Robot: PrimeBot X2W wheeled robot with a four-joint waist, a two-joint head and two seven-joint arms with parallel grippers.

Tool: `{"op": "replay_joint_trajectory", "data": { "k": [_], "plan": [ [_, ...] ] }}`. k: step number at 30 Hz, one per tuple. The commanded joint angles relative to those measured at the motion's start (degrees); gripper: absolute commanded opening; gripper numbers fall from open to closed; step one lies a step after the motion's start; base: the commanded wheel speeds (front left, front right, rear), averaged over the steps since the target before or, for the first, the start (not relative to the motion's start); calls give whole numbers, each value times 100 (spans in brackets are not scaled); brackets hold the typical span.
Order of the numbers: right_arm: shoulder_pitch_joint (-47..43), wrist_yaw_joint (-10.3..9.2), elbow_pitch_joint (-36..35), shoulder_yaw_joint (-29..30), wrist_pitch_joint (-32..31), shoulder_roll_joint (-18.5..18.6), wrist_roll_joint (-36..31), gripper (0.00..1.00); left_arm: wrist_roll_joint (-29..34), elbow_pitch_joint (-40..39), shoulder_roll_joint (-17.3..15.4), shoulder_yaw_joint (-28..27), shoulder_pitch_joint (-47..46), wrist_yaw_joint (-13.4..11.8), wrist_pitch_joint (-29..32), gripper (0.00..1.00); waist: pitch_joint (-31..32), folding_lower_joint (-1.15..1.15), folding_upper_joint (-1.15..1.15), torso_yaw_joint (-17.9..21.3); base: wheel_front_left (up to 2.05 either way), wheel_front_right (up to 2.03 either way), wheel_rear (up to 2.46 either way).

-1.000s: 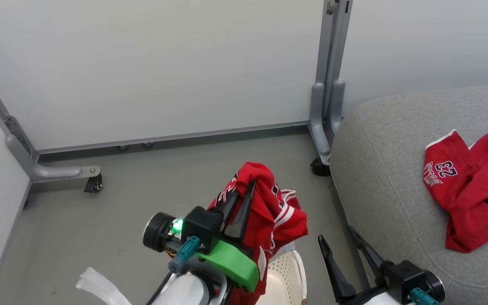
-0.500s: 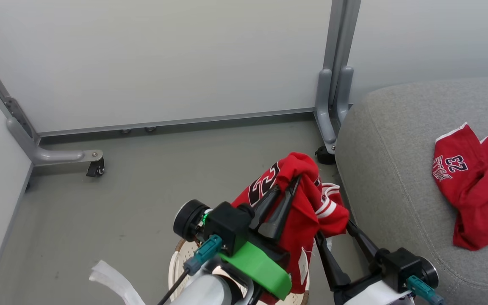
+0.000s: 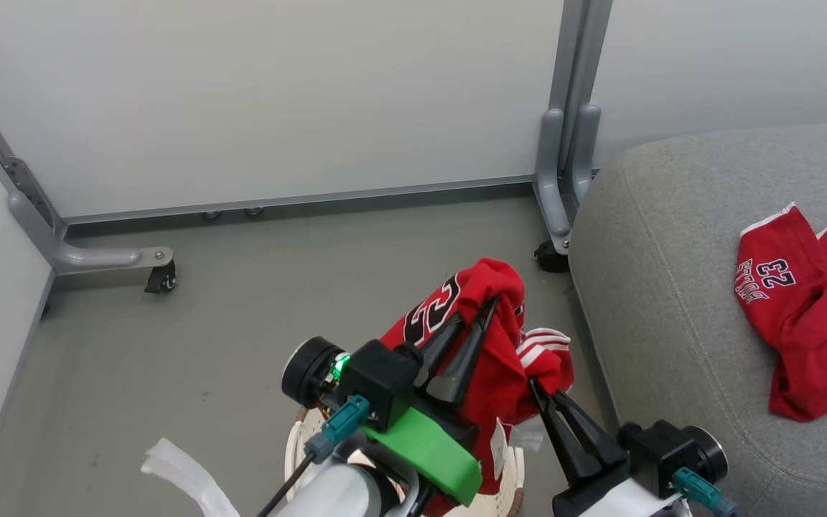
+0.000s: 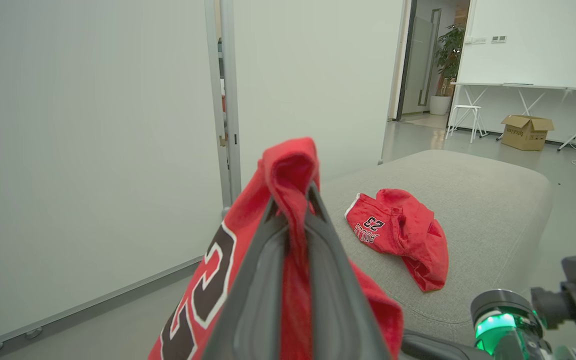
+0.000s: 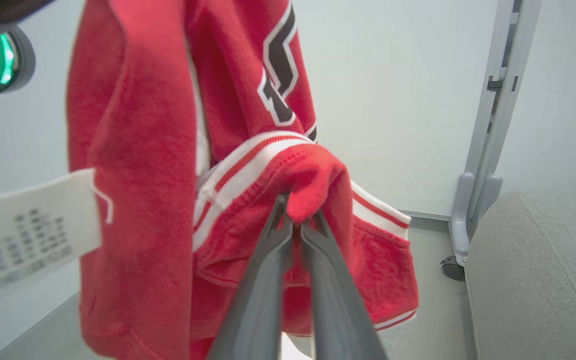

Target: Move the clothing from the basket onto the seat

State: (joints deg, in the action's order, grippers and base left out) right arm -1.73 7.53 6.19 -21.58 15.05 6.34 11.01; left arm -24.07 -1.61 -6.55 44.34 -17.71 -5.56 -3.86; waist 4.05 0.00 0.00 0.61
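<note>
A red jersey printed 23 hangs in the air above the cream basket, which peeks out low behind my arms. My left gripper is shut on the jersey's top fold. My right gripper is shut on its striped lower hem, just right of and below the left one. A second red garment with 23 and BULLS lettering lies crumpled on the grey seat at the right, also seen as the red garment on the seat in the left wrist view.
A pale partition wall with a grey post and castor feet stands behind. Grey floor spreads to the left of the basket. A white label dangles from the jersey. A cardboard box sits far off.
My right gripper has shut on the jersey's striped hem; half a second ago it stood open beside the cloth. The left gripper and jersey shifted slightly left. The camera barely moved.
</note>
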Motion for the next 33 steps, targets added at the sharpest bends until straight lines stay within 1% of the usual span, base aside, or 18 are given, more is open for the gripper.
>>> {"op": "replay_joint_trajectory", "data": {
  "k": [1,10,11,12,13,14,21,33],
  "plan": [
    [79,-8,-12,-24,20,37,36,0,47,21,-49,-26,-92,-27,-23,0,0,0,0,1,0,0,0],
    [19,-8,-1,-19,20,69,61,0,20,159,-75,-38,-63,-110,-8,0,7,0,0,6,0,0,0],
    [14,-8,-4,-18,20,68,69,0,29,169,-81,-42,-59,-123,-2,7,8,0,0,8,0,0,0],
    [11,-8,-6,-19,20,67,75,0,50,184,-93,-47,-53,-153,8,24,9,0,0,11,0,0,0],
    [12,-8,-8,-18,20,65,76,0,55,194,-98,-50,-46,-168,10,44,7,0,0,14,0,0,0],
    [15,-8,-10,-17,20,61,81,0,51,197,-95,-60,-35,-206,13,100,2,0,0,17,0,0,0],
    [44,-8,3,-3,20,59,64,0,146,245,-131,-101,-85,-360,-19,100,-11,0,0,36,0,0,0],
    [6,-8,-47,23,19,54,-3,0,182,289,-191,-37,-66,-435,-3,100,8,0,0,111,0,0,0]
  ]
}}
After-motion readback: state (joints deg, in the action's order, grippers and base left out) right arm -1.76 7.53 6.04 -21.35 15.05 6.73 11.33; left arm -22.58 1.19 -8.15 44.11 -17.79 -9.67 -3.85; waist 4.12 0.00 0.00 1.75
